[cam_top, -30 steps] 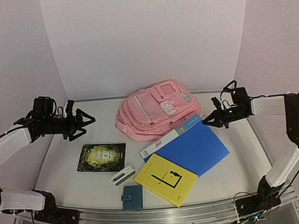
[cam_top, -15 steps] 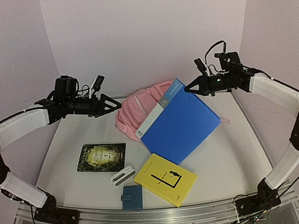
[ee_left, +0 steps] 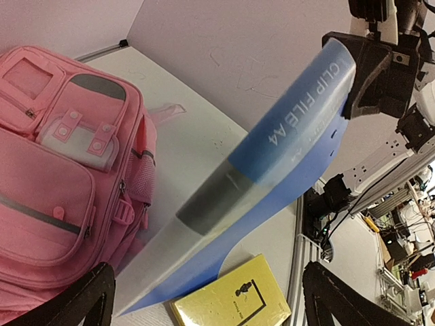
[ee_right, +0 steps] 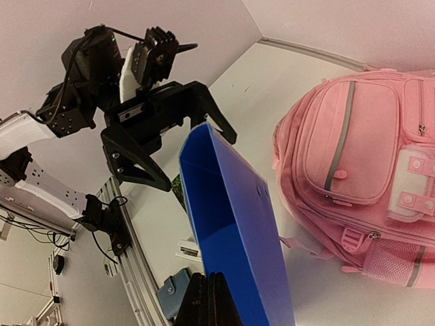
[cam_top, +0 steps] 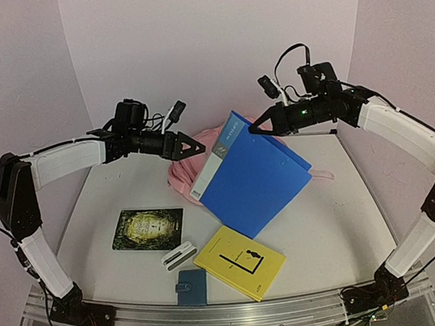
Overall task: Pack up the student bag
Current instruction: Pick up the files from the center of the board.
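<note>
Blue clip file (cam_top: 253, 179) mostly hides student bag (ee_left: 61, 170) overhead; left wrist shows pockets.

Plain pale lilac walls (cam_top: 215, 49) on three sides; white tabletop (cam_top: 342, 198); aluminium rail (cam_top: 291, 310) at near edge

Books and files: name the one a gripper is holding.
The blue clip file, pinched at its upper edge by the right gripper and tilted up; the yellow book and dark green book lie flat, untouched.

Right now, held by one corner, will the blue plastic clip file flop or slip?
Probably stiff: the blue plastic clip file looks flat in the right gripper, no sag. Smooth cover might slip or swing, pinched at one corner.
</note>
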